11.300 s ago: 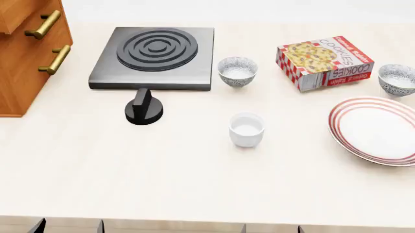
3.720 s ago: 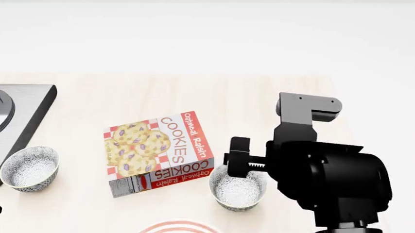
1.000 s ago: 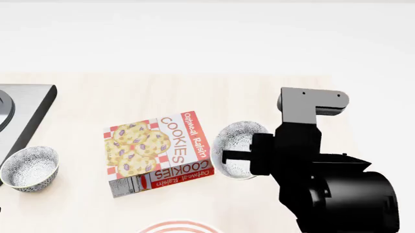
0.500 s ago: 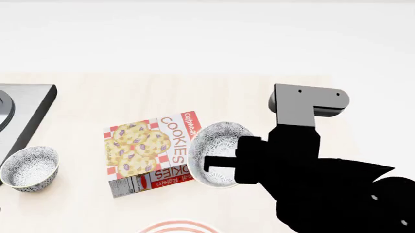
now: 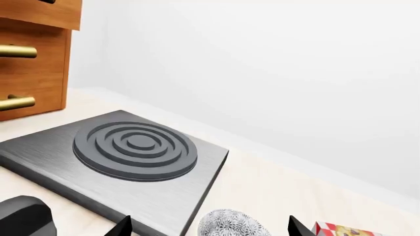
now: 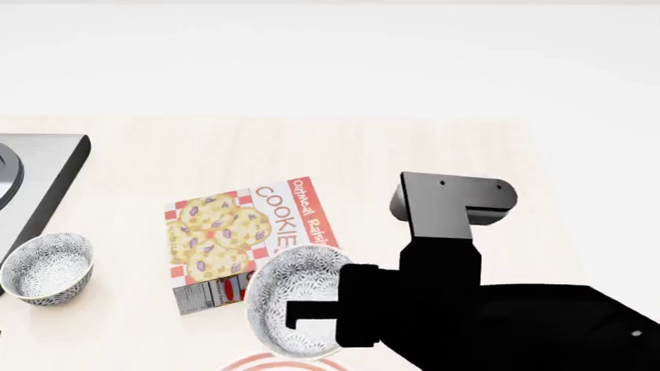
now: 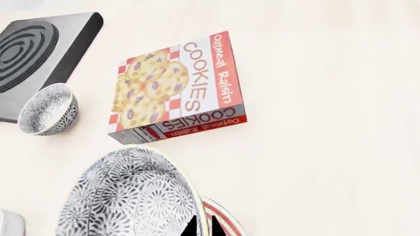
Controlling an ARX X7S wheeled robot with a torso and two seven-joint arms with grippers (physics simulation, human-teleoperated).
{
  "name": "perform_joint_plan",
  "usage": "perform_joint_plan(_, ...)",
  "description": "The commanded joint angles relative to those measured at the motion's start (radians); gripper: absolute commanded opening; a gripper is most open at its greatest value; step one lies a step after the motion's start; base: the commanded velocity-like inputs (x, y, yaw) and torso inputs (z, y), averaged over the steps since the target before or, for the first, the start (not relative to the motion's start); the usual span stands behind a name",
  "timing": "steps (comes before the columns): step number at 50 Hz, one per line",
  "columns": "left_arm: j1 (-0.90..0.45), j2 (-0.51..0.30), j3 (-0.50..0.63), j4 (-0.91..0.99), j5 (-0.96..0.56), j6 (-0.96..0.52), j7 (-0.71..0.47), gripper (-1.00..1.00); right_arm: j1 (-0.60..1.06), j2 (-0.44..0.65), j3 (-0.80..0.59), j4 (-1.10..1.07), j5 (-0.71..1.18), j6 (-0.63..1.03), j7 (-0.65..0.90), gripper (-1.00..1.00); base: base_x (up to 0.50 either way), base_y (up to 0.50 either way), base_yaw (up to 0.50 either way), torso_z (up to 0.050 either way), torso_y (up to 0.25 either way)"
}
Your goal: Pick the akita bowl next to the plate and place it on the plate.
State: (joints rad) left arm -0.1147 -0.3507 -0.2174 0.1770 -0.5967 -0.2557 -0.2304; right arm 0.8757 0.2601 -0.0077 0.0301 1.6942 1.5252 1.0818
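My right gripper [image 6: 311, 315] is shut on the rim of the akita bowl [image 6: 284, 290], a small grey-and-white floral bowl that hangs tilted on its side above the table. In the right wrist view one fingertip sits on each side of the bowl's [image 7: 128, 196] rim, gripper [image 7: 205, 227]. Just under the bowl shows a sliver of the red-ringed plate [image 6: 270, 362], its rim [image 7: 226, 223] beside the fingertips. A second identical bowl [image 6: 46, 267] stands on the table at the left. My left gripper [image 5: 208, 231] is open, with that bowl [image 5: 229, 223] on the table beyond its fingertips.
A cookie box [image 6: 247, 236] lies flat just beyond the held bowl. The dark stove burner [image 5: 131, 147] with its knob [image 5: 23, 216] sits at the left, beside a wooden cabinet [image 5: 33, 59]. A white cup [image 7: 10, 223] shows at one edge of the right wrist view.
My right gripper has carried the tilted bowl leftward and nearer to me, from beside the cookie box to above the plate's far rim. The second bowl and the box have not moved.
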Motion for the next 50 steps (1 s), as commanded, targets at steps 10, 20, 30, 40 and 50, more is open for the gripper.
perform_joint_plan(10,0.0,-0.002,0.003,-0.006,-0.002,0.005,-0.002,1.0,-0.05,0.028,-0.067,0.005,0.159,-0.035,0.009,-1.0,0.0,0.0,0.0,0.0,0.001)
perform_joint_plan(20,0.0,-0.003,0.005,-0.011,-0.001,0.012,0.0,1.0,-0.09,0.036,-0.068,-0.016,0.108,-0.055,-0.072,-1.0,0.0,0.0,0.0,0.0,0.0)
perform_joint_plan(30,0.002,-0.005,0.006,-0.007,-0.003,0.012,-0.003,1.0,-0.126,0.023,-0.073,-0.027,-0.035,-0.104,-0.25,-1.0,0.0,0.0,0.0,0.0,0.0)
perform_joint_plan(40,0.004,-0.006,0.008,-0.005,-0.004,0.014,-0.005,1.0,-0.159,0.03,-0.098,-0.024,-0.109,-0.144,-0.344,-1.0,0.0,0.0,0.0,0.0,0.001)
perform_joint_plan(50,0.003,-0.008,0.009,-0.003,-0.007,0.012,-0.01,1.0,-0.185,0.039,-0.135,-0.022,-0.161,-0.165,-0.4,-1.0,0.0,0.0,0.0,0.0,0.0)
